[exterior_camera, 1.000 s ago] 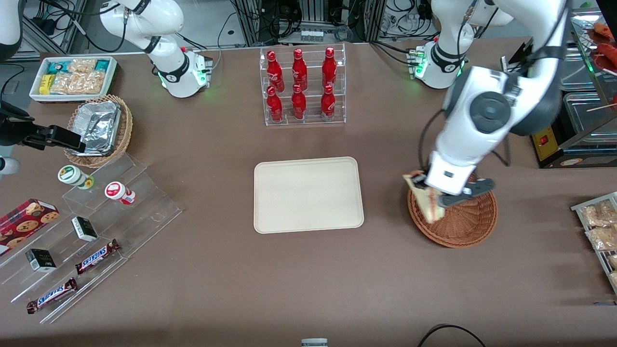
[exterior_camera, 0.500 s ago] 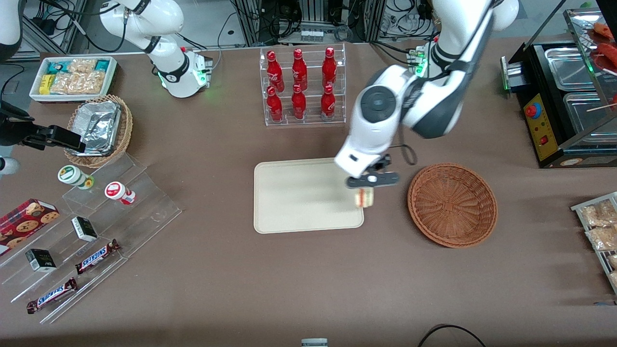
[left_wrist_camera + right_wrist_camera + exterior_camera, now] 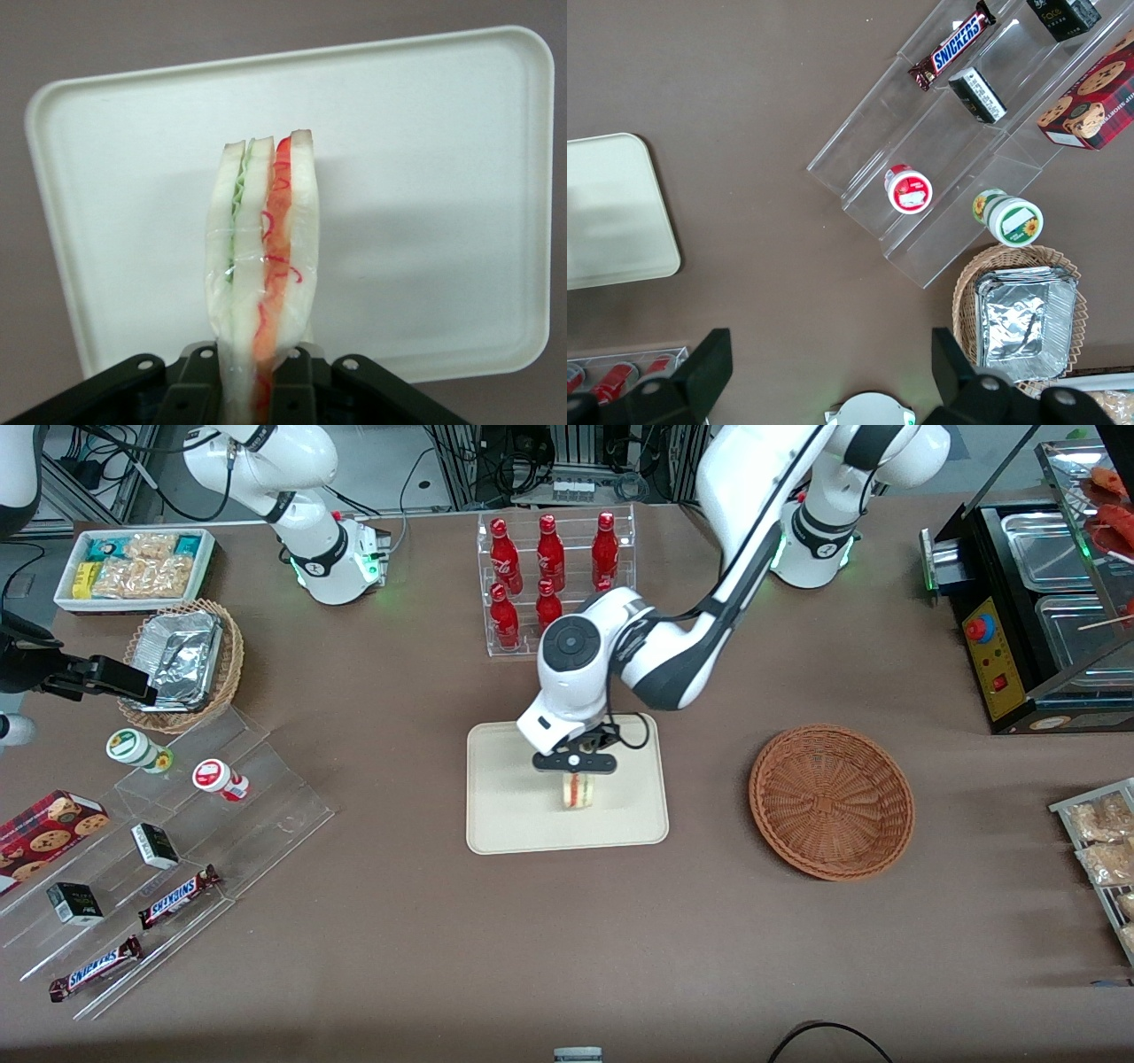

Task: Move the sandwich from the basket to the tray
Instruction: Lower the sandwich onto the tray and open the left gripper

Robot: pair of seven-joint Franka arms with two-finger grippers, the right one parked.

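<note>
Gripper (image 3: 574, 766) clamped on sandwich (image 3: 577, 790), frame centre, over middle of tray (image 3: 505, 815). Wedge hangs straight below fingers, long axis vertical, cut edge toward wrist camera. Basket (image 3: 831, 802) empty, centre-right. Next likely: lower, release.

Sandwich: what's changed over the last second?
The claw lowered the sandwich from above the basket and carried it toward the parked arm's end; it now hangs over the middle of the tray, still gripped. Basket and tray haven't moved.
</note>
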